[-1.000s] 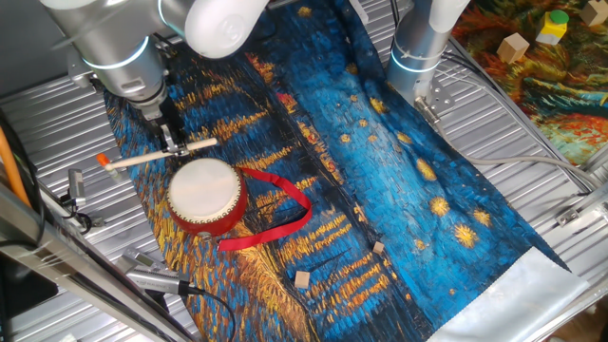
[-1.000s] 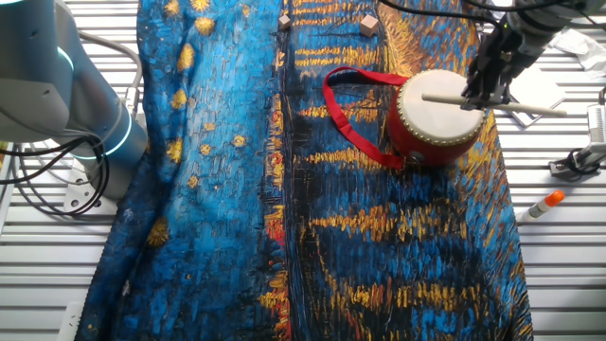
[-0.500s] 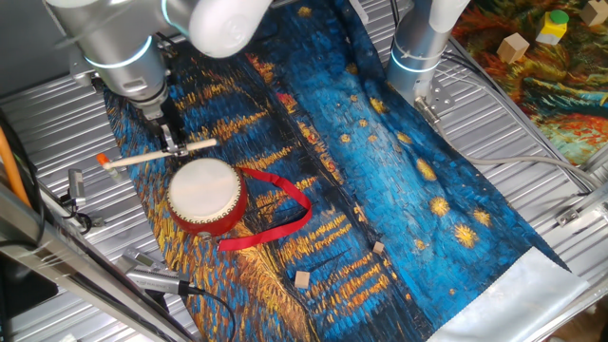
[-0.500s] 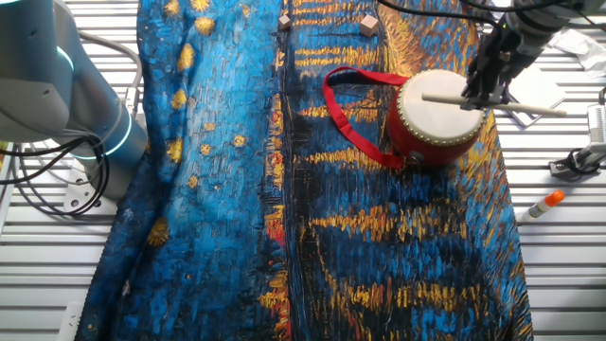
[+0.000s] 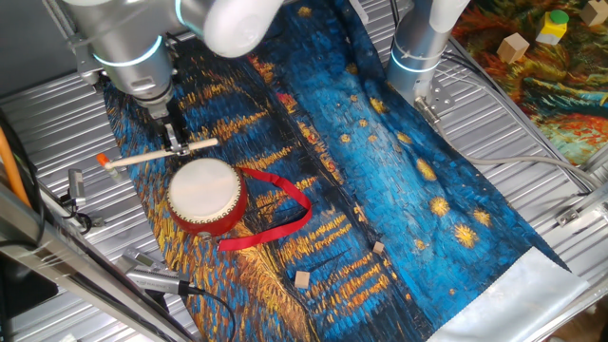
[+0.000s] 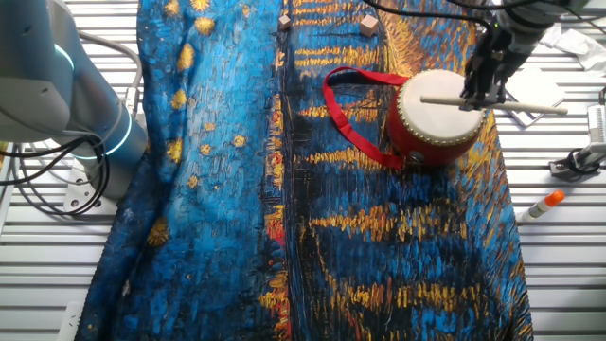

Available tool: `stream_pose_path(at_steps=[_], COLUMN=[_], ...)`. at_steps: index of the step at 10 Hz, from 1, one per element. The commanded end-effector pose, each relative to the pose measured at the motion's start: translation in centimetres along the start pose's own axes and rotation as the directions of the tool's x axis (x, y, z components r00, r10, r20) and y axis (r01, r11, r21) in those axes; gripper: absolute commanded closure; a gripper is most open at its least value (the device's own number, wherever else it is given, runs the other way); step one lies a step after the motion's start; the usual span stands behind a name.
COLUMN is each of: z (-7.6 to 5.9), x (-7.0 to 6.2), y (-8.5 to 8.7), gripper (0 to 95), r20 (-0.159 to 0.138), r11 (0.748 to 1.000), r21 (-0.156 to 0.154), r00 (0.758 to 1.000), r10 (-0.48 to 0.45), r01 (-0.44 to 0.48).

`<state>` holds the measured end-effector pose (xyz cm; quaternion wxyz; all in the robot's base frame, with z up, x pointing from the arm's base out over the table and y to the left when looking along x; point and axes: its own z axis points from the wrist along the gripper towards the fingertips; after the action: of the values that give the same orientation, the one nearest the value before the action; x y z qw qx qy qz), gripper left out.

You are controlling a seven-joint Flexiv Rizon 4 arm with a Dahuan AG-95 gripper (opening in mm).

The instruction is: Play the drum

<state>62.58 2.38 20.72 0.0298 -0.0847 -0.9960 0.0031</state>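
— Where was the drum (image 5: pixel 205 194)?

— It sat upright on the blue painted cloth (image 5: pixel 380 171) over the ribbed metal counter (image 5: pixel 57 123), cream skin up, its red ribbon strap (image 5: pixel 281 211) looped out beside it on the cloth.

— And the gripper (image 6: pixel 479 93)?

— It hung just past the drum's rim, jaws clamped on a thin pale stick (image 5: pixel 160 156). The stick lay nearly level; in the other fixed view its free end reached over the skin.

— Anything else nearby?

— Two small wooden cubes (image 5: pixel 303 278) lay on the cloth, well apart from the drum.
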Motion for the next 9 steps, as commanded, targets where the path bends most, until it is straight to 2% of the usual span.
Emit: stream_pose_path(at_steps=[1, 2, 4, 8, 9], z=[0.01, 0.01, 0.01, 0.05, 0.48], x=[0.01, 0.01, 0.01, -0.01, -0.08], y=[0.06, 0.06, 0.06, 0.11, 0.82], gripper=[95.0, 95.0, 95.0, 95.0, 95.0], r20=[0.000, -0.002, 0.002, -0.014, -0.012], r11=[1.000, 1.000, 0.997, 0.997, 0.997], r21=[0.011, 0.019, 0.069, 0.066, 0.060], r00=[1.000, 1.000, 0.999, 0.999, 0.999], r10=[-0.008, -0.010, -0.034, -0.044, -0.044], r01=[0.008, 0.010, 0.033, 0.045, 0.045])
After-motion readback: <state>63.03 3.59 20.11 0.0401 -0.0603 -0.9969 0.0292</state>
